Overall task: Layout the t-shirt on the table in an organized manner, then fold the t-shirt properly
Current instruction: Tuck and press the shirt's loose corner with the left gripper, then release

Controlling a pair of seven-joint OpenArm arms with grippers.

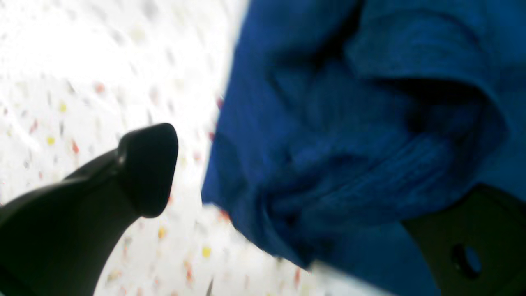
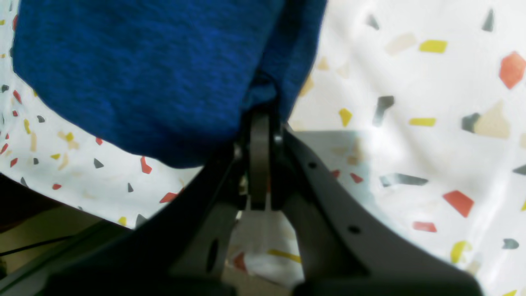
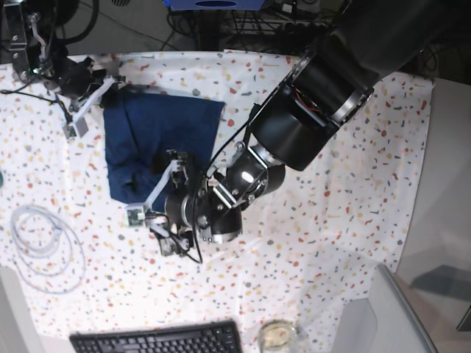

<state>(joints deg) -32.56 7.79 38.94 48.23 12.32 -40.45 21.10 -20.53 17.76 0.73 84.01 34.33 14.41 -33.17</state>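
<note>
The navy t-shirt (image 3: pixel 158 132) lies bunched and partly folded on the speckled table (image 3: pixel 331 184), at the upper left of the base view. My right gripper (image 2: pixel 261 113) is shut on an edge of the t-shirt (image 2: pixel 144 74) and holds it just above the cloth; in the base view it (image 3: pixel 110 84) is at the shirt's far left corner. My left gripper (image 1: pixel 296 193) is open at the shirt's near edge (image 3: pixel 158 187). One finger (image 1: pixel 148 168) is over bare cloth, the other (image 1: pixel 472 242) is partly covered by wrinkled fabric (image 1: pixel 349 144).
A coil of white cable (image 3: pixel 40 239) lies at the table's left. A black keyboard (image 3: pixel 154 340) and a small glass dish (image 3: pixel 276 337) sit at the front edge. A bare grey surface (image 3: pixel 445 220) borders the right side. My left arm's bulky body (image 3: pixel 324 95) spans the middle.
</note>
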